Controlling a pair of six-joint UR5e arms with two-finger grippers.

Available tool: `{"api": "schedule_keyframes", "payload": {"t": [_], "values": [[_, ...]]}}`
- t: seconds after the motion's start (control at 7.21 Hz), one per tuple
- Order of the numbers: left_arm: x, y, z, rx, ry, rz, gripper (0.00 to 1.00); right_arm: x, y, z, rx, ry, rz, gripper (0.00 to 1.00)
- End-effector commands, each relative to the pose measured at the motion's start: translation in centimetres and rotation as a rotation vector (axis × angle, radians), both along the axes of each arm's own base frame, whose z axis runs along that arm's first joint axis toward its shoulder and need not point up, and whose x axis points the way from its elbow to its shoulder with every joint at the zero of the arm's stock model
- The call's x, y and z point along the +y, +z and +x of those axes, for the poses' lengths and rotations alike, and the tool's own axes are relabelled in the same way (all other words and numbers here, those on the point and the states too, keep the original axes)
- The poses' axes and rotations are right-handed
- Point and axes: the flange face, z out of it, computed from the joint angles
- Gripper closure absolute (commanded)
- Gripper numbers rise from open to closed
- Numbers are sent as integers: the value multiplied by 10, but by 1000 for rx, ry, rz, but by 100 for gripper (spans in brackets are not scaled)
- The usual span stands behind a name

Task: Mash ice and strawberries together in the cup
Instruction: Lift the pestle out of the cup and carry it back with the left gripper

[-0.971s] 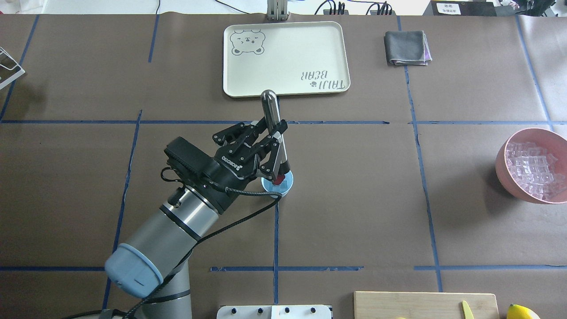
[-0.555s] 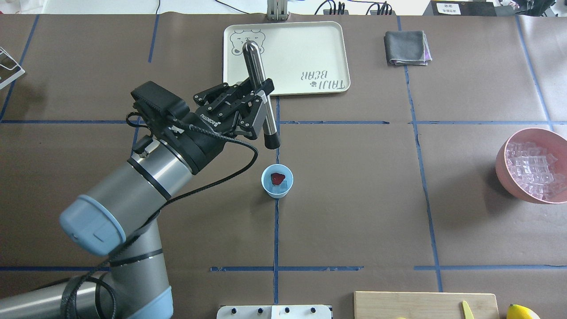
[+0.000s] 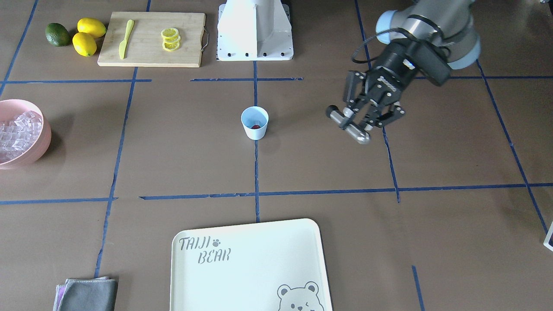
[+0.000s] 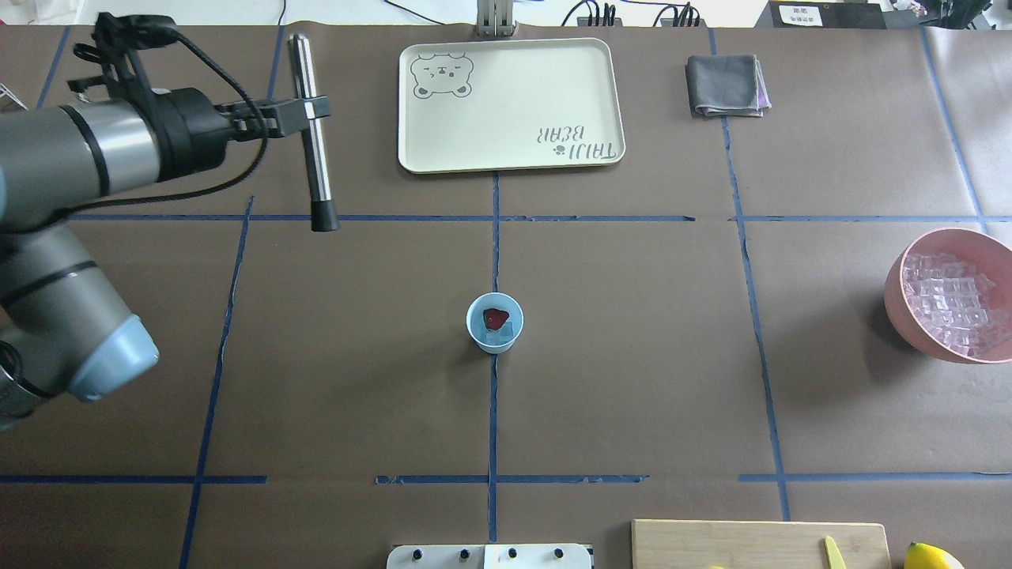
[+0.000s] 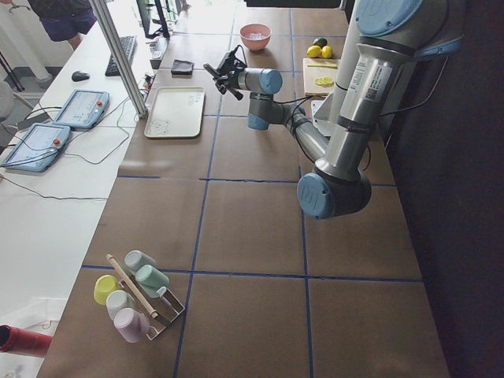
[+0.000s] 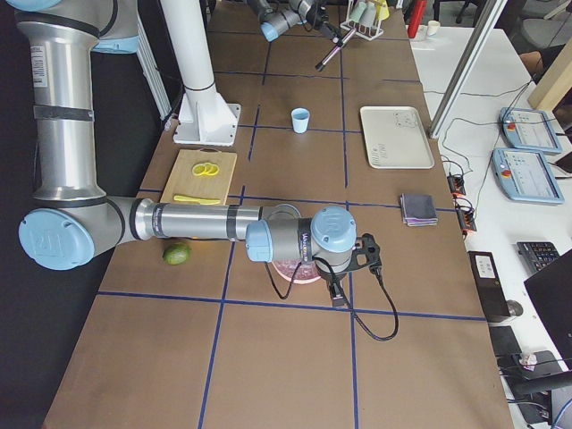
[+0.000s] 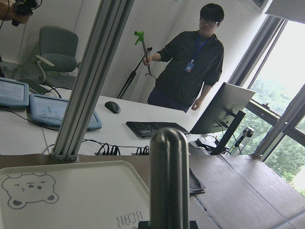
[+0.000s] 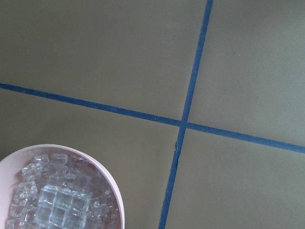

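One pestle (image 4: pixel 320 174) is clamped in left gripper (image 4: pixel 310 107), upper left; cup (image 4: pixel 495 322) lies lower right. Right gripper (image 6: pixel 334 291) is open.

silver arms (image 4: pixel 79 150), blue caps (image 4: pixel 111 359), black left end effector (image 3: pixel 362 123)

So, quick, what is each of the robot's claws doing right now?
Left gripper: closed on a metal pestle, held in the air.
Right gripper: open; it shows only in a side view.
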Motion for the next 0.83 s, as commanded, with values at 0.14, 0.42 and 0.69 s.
{"api": "schedule_keyframes", "payload": {"t": [0.14, 0.42, 0.69], "values": [[-23, 116, -83, -115, 242, -412, 100, -4, -4, 0, 2, 0, 8, 1], [-24, 209, -113, -197, 318, -472, 100, -4, -5, 0, 3, 1, 10, 1], [-22, 293, -127, -315, 343, -482, 100, -5, -7, 1, 7, 1, 14, 1]]}}
